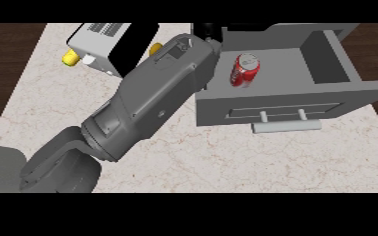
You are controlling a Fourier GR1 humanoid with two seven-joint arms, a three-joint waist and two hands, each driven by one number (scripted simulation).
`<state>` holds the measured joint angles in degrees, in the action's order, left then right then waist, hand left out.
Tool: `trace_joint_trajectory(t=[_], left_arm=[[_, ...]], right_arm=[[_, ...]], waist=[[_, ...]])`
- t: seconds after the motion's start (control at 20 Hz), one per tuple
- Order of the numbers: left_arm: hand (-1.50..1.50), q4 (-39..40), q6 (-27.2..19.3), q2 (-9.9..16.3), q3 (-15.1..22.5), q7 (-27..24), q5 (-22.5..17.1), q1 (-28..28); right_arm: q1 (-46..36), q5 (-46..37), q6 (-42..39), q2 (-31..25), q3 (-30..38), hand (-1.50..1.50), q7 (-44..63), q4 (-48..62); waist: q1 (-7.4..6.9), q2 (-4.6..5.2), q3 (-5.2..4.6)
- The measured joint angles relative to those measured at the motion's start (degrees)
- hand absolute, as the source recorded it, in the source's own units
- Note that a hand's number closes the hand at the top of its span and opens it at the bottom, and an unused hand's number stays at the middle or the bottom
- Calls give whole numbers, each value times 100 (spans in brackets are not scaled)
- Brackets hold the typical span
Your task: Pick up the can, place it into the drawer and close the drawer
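The red can (245, 70) lies inside the open grey drawer (336, 60), just right of the left hand, whose finger position cannot be made out.

PLACE: kitchen | EVIDENCE: marble-patterned worktop (221, 155) lying over dark wood; grey drawer (325, 55) standing open at its far right corner; white appliance (111, 40) sitting at far left edge

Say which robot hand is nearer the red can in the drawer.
Left. The left hand shows by the back left corner of the drawer, up and left of the can. The right hand is not in view.
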<state>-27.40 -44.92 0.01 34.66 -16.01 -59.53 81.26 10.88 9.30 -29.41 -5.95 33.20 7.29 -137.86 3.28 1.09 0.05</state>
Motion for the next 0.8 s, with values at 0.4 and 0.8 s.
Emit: trace_joint_trajectory(t=[0.4,0.8], left_arm=[[-150,-45,-47,-1,-39,-40,-135,97],[-150,-107,-25,-1,-104,65,-48,-38]], right_arm=[[-764,-2207,199,-31,-1110,-150,-341,318],[-1721,-4295,899,-5,-2377,-150,-494,1243]], waist=[[-184,-15,-1],[-344,-61,-5]])
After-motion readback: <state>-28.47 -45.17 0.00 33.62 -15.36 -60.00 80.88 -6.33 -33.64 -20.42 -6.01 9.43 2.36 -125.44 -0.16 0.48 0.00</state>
